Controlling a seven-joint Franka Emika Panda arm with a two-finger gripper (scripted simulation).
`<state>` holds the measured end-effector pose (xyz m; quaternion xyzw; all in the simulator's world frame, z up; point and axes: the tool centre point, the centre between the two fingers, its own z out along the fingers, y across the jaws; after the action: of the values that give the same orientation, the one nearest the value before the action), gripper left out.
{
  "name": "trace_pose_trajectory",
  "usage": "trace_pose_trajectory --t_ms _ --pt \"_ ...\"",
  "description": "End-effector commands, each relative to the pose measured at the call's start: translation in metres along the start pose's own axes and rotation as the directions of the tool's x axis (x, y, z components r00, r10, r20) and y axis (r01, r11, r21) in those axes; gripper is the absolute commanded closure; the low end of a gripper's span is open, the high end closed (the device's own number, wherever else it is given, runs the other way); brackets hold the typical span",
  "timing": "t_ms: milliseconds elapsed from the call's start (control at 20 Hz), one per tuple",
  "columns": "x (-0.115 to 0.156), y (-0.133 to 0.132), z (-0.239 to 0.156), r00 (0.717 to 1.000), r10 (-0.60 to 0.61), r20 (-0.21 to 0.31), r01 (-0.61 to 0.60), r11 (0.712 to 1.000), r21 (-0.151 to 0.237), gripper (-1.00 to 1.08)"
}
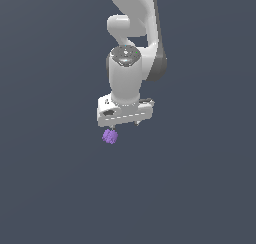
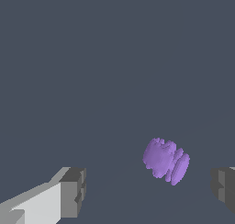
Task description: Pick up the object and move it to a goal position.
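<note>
The object [image 1: 110,136] is a tiny purple bumpy lump lying on the dark grey floor. The white arm comes down from above, and its gripper [image 1: 124,124] hangs just over the floor, open. In the exterior view the object sits under the gripper's end on that view's left. In the wrist view the object [image 2: 166,160] lies between the two grey fingertips [image 2: 73,192], closer to one than the other and touching neither. The gripper [image 2: 149,188] holds nothing.
Around the arm and the lump there is only flat dark grey floor [image 1: 200,188], with no other object, container or edge in either view.
</note>
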<state>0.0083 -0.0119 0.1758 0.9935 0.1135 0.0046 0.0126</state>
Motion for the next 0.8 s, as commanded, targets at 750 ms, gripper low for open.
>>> trace_pose_trajectory --t_ms 750 --pt "-0.016 0.028 0.033 0.918 -0.396 0.006 0.396 0.918 0.005 -0.92"
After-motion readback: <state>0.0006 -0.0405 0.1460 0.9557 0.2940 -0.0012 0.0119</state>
